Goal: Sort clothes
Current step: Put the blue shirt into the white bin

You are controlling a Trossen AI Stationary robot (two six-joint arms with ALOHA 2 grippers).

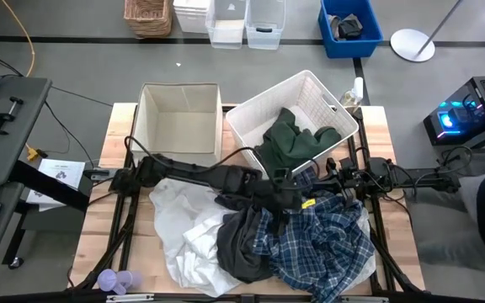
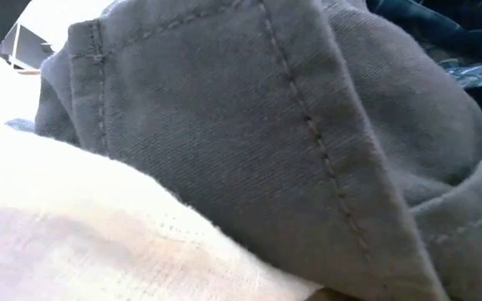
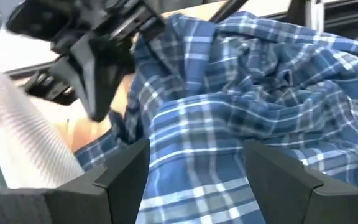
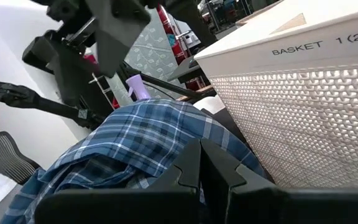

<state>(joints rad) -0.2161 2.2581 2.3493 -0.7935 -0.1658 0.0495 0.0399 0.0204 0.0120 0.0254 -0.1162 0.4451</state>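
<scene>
The blue-white plaid shirt (image 1: 322,240) lies heaped at the table's near right, beside the dark grey garment (image 1: 241,246) and the white garments (image 1: 183,231). The dark green garment (image 1: 297,139) lies in the white basket (image 1: 263,114). My left gripper (image 1: 289,198) is open low over the plaid shirt (image 3: 229,124), with a ridge of the cloth between its fingers. My right gripper (image 1: 314,178) is shut at the shirt's far edge, close to the basket's near wall (image 4: 303,124). The low view shows mostly grey cloth (image 2: 266,125) and white cloth (image 2: 99,234). My right gripper is shut on the plaid shirt at its far edge (image 4: 166,127), next to the basket. Its fingers lie about level, coming from the table's right. The fingers themselves hide the place of contact. Most of the shirt rests on the table.
The beige bin (image 1: 179,118) stands left of the basket at the table's far side. Purple cups (image 1: 118,280) sit at the near left corner. Both arms meet at the table's middle. Bins and boxes stand on the floor beyond the table.
</scene>
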